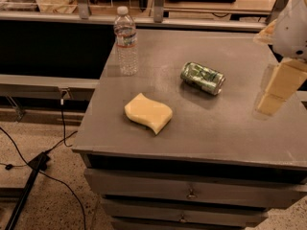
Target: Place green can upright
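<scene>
Green can (202,78) lies on its side, silver end pointing right; gripper (272,97) hovers farther right

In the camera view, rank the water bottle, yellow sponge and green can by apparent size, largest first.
1. water bottle, tallest.
2. yellow sponge, but it sits nearer the camera, so this place is unsure.
3. green can, lying on its side.
The gripper hangs over the right side of the table.

one high camera looks down on the table (216,128); gripper (274,94) at right
</scene>
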Robot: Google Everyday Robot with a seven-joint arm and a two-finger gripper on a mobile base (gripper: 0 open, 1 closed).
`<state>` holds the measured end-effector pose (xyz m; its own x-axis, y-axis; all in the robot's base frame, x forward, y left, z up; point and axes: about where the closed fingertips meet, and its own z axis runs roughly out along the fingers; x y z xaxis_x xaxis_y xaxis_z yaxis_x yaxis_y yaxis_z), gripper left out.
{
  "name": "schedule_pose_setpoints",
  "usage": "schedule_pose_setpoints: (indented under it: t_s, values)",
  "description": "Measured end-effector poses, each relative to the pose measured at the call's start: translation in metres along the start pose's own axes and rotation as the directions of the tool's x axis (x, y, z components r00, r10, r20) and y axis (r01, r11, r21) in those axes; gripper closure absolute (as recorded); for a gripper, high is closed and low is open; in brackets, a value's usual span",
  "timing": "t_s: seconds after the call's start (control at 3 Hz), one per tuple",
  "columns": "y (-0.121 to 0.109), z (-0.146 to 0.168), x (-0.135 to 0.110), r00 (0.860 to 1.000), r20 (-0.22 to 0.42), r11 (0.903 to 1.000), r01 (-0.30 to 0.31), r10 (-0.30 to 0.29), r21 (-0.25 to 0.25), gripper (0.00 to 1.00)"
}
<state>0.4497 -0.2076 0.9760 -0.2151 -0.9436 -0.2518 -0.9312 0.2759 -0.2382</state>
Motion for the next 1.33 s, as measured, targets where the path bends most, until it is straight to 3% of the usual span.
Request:
schedule_pose_setpoints:
  t_s: [0.33, 0.67, 1.33]
  values:
    - [-0.027, 0.022, -0.024, 0.999, 0.033, 0.9995, -0.022, 0.023, -0.024, 0.0]
    - [-0.056, 0.052, -0.052, 0.998, 0.02, 0.9963, -0.059, 0.06, -0.062, 0.0]
    - [-0.117, 0.133, -0.102, 0.981, -0.117, 0.9844, -0.163, 0.155, -0.066, 0.0]
